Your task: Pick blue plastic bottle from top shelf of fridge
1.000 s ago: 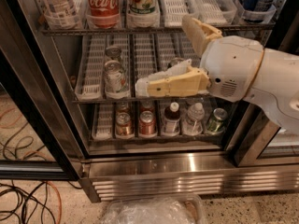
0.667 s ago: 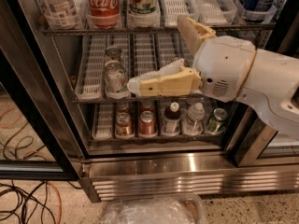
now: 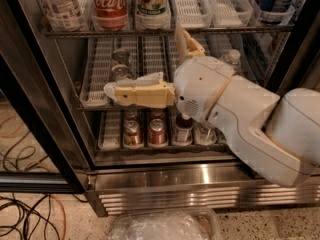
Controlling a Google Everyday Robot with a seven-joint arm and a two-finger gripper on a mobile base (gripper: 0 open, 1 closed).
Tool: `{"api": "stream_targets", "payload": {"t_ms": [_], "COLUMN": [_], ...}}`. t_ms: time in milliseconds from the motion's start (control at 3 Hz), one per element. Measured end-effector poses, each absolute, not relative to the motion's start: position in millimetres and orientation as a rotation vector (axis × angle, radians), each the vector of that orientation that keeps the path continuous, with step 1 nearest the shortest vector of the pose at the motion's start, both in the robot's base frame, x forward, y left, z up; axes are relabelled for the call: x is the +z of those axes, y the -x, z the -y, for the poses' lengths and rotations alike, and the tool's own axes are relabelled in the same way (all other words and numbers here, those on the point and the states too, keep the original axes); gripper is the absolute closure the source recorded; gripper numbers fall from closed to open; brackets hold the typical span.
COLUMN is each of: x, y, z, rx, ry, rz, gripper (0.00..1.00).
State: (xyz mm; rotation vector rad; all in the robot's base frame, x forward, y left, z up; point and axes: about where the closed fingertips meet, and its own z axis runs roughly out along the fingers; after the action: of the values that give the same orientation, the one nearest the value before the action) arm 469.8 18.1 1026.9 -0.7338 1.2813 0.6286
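At middle rack [image 3: 97, 74] — claw [image 3: 125, 90], blue plastic bottle [image 3: 62, 4] above

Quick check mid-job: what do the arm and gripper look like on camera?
The arm is bulky smooth white shells with rounded joints and a thin tan seam. The gripper, in front of the middle rack, is cream-yellow and blocky. No external cables show.

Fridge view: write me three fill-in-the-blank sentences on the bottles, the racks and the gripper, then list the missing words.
1. The clear ribbed plastic bottle with a white label stands on the top wire rack, just left of the ____ Coca-Cola bottle.
2. The robot's cream two-finger gripper, jaws open, hangs level with the ____ rack.
3. The jaws hold ____.
Missing words: red; middle; nothing.
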Motion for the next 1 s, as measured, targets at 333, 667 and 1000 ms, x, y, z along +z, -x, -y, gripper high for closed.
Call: {"api": "stream_targets", "payload": {"t_ms": [333, 667, 1000], "x": [1026.8, 1026.7, 1026.9], "y": [-481.7, -489.7, -489.5], "z": [-39.0, -61.1, -62.0], "rx": [0.611, 0.580, 0.581], "ry": [0.708, 0.753, 0.753], "rz": [-1.237, -1.168, -1.170], "gripper": [0.00, 0.00, 0.00]}}
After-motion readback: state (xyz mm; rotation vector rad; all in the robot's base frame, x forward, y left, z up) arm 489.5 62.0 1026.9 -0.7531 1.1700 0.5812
